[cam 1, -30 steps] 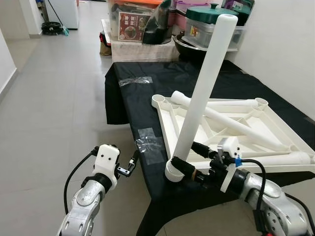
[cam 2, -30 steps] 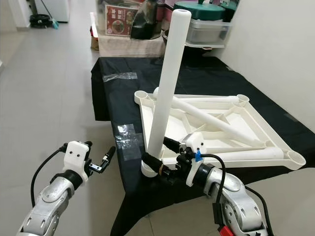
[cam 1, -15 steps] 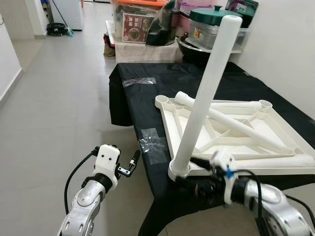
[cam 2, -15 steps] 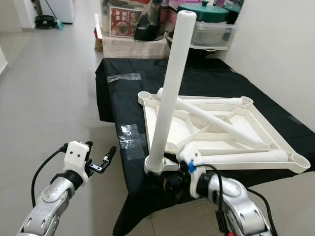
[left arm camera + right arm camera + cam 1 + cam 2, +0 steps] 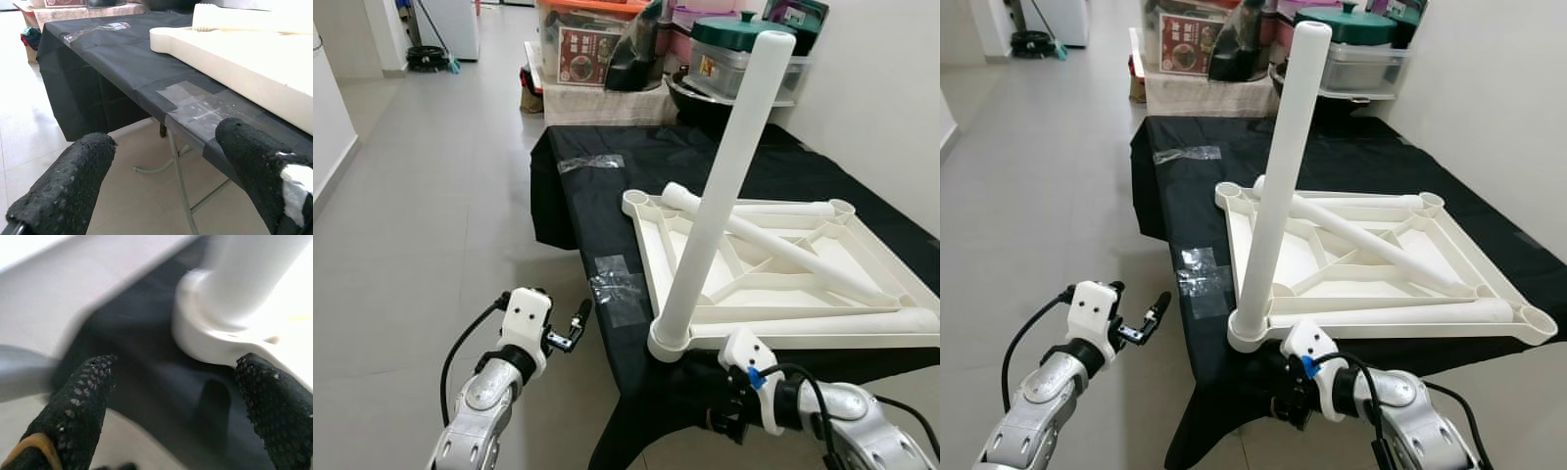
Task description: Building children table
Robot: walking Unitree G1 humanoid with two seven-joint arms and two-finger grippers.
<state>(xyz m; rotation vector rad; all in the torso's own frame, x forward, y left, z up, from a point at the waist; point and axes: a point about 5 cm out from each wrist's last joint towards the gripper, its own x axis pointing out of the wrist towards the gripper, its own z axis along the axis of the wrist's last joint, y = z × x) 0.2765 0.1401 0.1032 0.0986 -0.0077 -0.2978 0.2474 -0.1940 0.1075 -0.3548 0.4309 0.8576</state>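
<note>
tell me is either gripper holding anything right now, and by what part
Nothing is held. The right gripper is open, below and in front of the upright leg seated in the corner socket. The left gripper is open beside the black table.

One upturned white tabletop (image 5: 773, 284), one upright leg (image 5: 720, 191), three lying legs (image 5: 773, 250), two tape patches (image 5: 617, 284).

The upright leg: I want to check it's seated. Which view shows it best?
The left eye view: the whole leg stands in its corner socket. The right eye view matches. The right wrist view gives a blurred close-up of its base; the left wrist view misses it.
</note>
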